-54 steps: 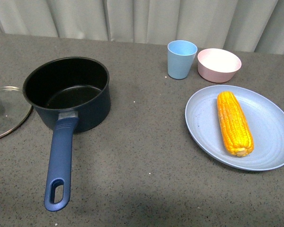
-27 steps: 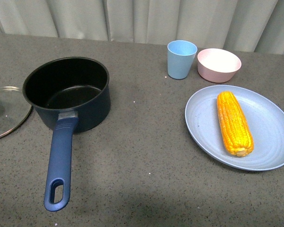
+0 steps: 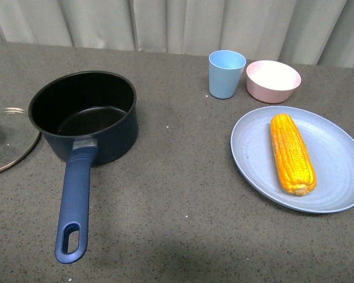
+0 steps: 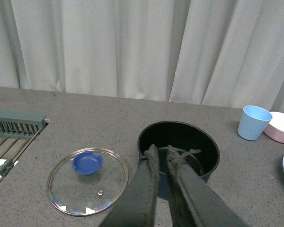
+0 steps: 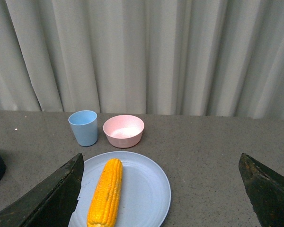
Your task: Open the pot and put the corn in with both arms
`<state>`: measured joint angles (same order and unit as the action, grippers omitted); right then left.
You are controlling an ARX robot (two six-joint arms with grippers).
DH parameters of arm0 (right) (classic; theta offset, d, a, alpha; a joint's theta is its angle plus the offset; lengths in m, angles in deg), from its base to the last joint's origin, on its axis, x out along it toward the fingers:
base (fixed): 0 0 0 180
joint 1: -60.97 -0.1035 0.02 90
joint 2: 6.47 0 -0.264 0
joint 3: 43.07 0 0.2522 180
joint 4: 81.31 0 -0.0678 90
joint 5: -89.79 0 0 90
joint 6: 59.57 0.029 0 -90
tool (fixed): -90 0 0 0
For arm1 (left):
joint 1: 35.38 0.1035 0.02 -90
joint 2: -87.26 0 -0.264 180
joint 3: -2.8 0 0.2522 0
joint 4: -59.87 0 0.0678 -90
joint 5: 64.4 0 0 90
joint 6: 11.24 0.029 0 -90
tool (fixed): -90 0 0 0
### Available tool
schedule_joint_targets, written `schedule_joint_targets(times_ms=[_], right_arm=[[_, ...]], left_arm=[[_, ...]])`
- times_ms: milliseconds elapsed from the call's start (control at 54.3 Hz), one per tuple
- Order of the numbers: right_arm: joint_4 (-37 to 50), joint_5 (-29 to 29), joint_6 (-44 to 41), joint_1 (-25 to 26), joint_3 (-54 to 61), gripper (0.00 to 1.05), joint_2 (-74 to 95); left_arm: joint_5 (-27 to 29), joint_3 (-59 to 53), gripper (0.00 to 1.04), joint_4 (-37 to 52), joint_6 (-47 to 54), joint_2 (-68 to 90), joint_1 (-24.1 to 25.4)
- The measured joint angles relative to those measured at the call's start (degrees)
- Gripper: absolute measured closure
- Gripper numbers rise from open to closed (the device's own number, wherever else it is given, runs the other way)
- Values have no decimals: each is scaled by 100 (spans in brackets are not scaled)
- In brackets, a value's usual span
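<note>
- The pot (image 3: 82, 112) stands open at the left, and its lid (image 3: 12, 141) beside it is cut off by the front view's edge.
- The corn (image 3: 292, 153) lies on the blue plate (image 3: 336, 183).
- The left gripper (image 4: 162, 152) has its fingers nearly together and empty, hiding part of the pot.
- The right gripper (image 5: 161, 163) is spread wide.

navy pot (image 3: 100, 132), yellow-orange corn (image 3: 291, 153), lt blue plate (image 3: 336, 177).

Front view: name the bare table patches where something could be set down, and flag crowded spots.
Widest bare stretch: between the pot and the plate, from far edge to near edge. Also bare: the strip behind the pot. Crowded: cup and pink bowl stand close together behind the plate holding the corn; the lid lies beside the pot.
</note>
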<state>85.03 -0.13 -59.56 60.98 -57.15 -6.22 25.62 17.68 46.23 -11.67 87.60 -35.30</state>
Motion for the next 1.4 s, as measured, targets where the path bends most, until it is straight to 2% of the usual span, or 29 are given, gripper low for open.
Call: schedule_joint_targets(times_ms=[92, 147, 387, 497, 810, 1399], right_arm=[[-20, -15, -28, -2, -2, 9, 9], [-354, -20, -323, -55, -138, 9, 356], [1394, 83, -319, -149, -1049, 9, 3891], [1768, -74, -116, -260, -1698, 9, 5643], [1600, -435, 590, -579, -3248, 9, 9103], [1038, -367, 1250, -1261, -4876, 9, 11383]], left_arm=[[0, 0, 74, 0, 0, -4, 0], [0, 0, 61, 0, 0, -4, 0], [0, 0, 22, 0, 0, -11, 0], [0, 0, 5, 0, 2, -11, 0], [-2, 0, 6, 0, 15, -11, 0], [0, 0, 6, 0, 15, -11, 0]])
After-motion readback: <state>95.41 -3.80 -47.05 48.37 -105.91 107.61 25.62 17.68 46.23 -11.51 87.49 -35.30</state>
